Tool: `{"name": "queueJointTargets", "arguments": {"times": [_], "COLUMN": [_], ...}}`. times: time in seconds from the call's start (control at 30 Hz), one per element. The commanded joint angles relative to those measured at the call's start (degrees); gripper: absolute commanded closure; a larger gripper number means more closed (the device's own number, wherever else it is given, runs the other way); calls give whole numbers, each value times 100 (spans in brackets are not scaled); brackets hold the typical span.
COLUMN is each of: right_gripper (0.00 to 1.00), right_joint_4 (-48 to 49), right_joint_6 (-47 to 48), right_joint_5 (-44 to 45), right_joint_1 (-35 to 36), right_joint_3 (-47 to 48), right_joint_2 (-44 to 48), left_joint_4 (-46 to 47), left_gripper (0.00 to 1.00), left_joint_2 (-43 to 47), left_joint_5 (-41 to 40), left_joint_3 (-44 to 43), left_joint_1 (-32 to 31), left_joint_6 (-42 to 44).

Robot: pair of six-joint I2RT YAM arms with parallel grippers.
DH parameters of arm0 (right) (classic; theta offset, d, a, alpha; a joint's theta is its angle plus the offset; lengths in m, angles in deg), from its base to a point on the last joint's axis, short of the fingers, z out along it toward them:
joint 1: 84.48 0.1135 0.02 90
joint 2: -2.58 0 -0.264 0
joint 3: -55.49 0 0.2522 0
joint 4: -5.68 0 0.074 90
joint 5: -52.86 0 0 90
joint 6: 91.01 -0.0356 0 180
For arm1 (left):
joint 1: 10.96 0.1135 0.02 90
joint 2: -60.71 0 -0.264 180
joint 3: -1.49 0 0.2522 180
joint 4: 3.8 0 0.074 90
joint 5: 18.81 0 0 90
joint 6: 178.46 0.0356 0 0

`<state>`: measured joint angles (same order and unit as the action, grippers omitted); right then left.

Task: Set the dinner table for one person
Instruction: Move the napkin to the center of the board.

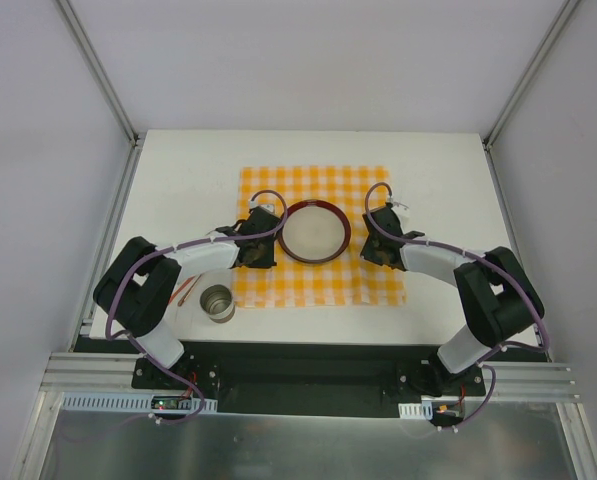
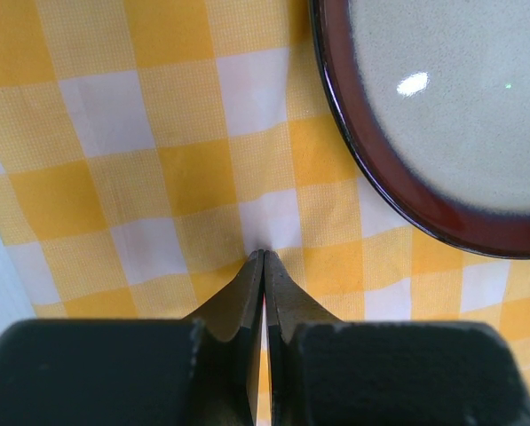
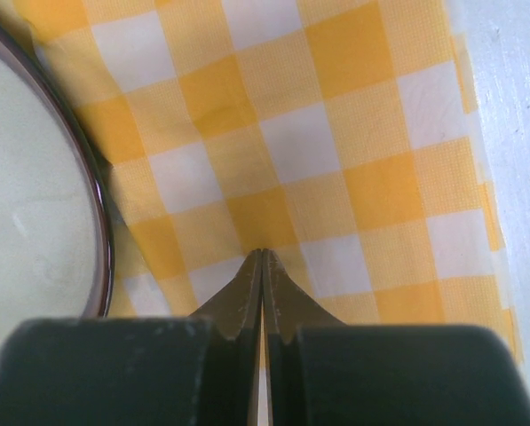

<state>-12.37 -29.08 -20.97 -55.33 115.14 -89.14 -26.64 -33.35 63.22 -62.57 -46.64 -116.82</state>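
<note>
The white dinner table carries an orange-and-white checkered mat. A cream plate with a dark red rim sits on the middle of the mat. My left gripper is shut and empty, tips down at the mat just left of the plate. In the left wrist view the left gripper is over the mat, with the plate to the upper right. My right gripper is shut and empty just right of the plate. In the right wrist view the right gripper is over the mat, plate at left.
A metal cup stands on the table off the mat's near left corner. A thin red stick-like item lies left of it, partly under my left arm. Bare table shows right of the mat.
</note>
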Motion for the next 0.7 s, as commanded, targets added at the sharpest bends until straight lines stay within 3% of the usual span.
{"name": "queueJointTargets", "arguments": {"times": [0.0,0.5,0.63,0.67], "right_gripper": [100,99,92,86], "right_joint_4": [-888,-1381,-1548,-1635], "right_joint_6": [-137,-75,-67,-58], "right_joint_5": [-8,378,711,826], "right_joint_1": [100,-5,3,-5], "right_joint_3": [-195,456,605,658], "right_joint_2": [-30,-223,-250,-206], "left_joint_4": [-823,-911,-990,-1008], "left_gripper": [100,100,100,100], "left_joint_2": [11,151,116,116], "left_joint_5": [-144,-135,-196,-196], "left_joint_3": [275,258,153,100], "left_joint_1": [-44,-44,-44,-44], "left_joint_6": [-3,-21,6,6]}}
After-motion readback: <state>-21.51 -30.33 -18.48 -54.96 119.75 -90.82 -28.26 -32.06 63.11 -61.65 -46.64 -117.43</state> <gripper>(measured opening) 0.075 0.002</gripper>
